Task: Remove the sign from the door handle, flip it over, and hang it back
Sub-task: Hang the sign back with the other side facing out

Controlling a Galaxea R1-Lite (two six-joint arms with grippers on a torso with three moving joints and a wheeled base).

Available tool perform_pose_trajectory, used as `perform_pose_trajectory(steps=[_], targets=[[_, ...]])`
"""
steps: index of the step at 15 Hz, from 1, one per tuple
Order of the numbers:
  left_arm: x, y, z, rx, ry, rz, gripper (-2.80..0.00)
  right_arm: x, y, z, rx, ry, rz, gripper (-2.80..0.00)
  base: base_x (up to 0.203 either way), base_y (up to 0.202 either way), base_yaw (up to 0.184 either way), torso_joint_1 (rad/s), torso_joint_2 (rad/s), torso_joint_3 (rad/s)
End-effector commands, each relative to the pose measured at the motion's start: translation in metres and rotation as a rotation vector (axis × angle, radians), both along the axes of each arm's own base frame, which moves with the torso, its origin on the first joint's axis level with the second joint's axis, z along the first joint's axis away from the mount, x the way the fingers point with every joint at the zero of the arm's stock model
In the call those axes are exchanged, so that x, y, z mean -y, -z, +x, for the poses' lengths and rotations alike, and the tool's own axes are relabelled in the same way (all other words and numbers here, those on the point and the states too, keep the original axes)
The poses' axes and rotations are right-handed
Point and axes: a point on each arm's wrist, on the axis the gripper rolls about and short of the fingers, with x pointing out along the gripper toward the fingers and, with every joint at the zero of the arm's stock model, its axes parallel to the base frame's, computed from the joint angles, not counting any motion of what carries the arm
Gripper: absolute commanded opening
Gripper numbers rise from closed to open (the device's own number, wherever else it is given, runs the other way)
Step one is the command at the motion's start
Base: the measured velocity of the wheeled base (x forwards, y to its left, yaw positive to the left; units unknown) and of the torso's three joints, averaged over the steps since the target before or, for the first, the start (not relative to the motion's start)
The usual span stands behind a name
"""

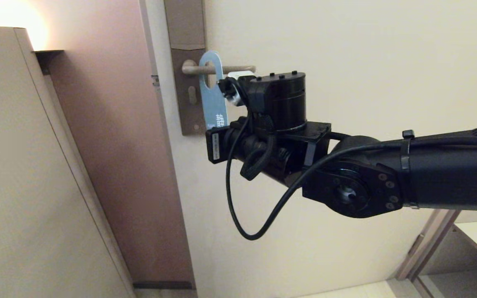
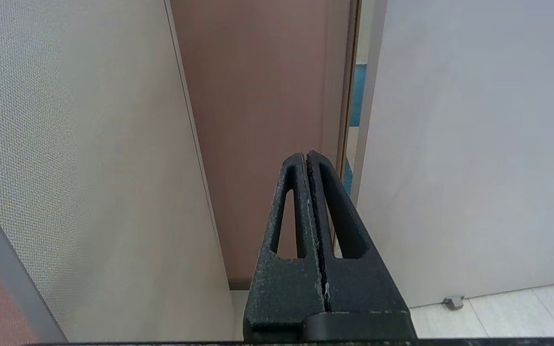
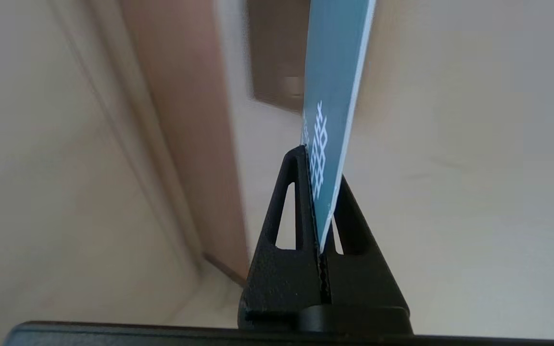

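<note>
Door (image 1: 346,49): flat, cream, matte | handle (image 1: 238,68): slim bronze lever through sign's oval hole | sign (image 1: 213,95): thin blue card on handle, lower end pinched, presumably for hanging back | right gripper (image 3: 322,192): clenched on sign | left gripper (image 2: 307,163): parked, clenched, empty

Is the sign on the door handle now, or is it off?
On. In the head view the door handle passes through the hole of the sign, blue side showing. The right gripper is shut on its lower end.

Cream door (image 1: 346,49), beige cabinet panel (image 1: 10,165), floor doorstop (image 2: 454,302).
</note>
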Motion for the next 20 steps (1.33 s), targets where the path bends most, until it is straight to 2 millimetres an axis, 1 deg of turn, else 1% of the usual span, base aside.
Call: perform_pose_trajectory(steps=[1, 7, 14, 20], targets=[[0.000, 0.000, 0.000, 0.000, -0.001, 0.000, -2.80, -0.010, 0.008, -0.001, -0.009, -0.016, -0.006, -2.80, 0.000, 0.000, 0.000, 0.000, 0.00, 0.000], [0.000, 0.000, 0.000, 0.000, -0.001, 0.000, -2.80, -0.022, 0.012, -0.005, -0.013, -0.039, -0.008, -2.80, 0.000, 0.000, 0.000, 0.000, 0.00, 0.000], [0.000, 0.000, 0.000, 0.000, -0.001, 0.000, -2.80, -0.024, 0.012, -0.006, -0.012, -0.045, -0.002, -2.80, 0.000, 0.000, 0.000, 0.000, 0.00, 0.000], [0.000, 0.000, 0.000, 0.000, -0.001, 0.000, -2.80, -0.033, 0.014, -0.018, -0.018, -0.077, -0.006, -2.80, 0.000, 0.000, 0.000, 0.000, 0.00, 0.000]])
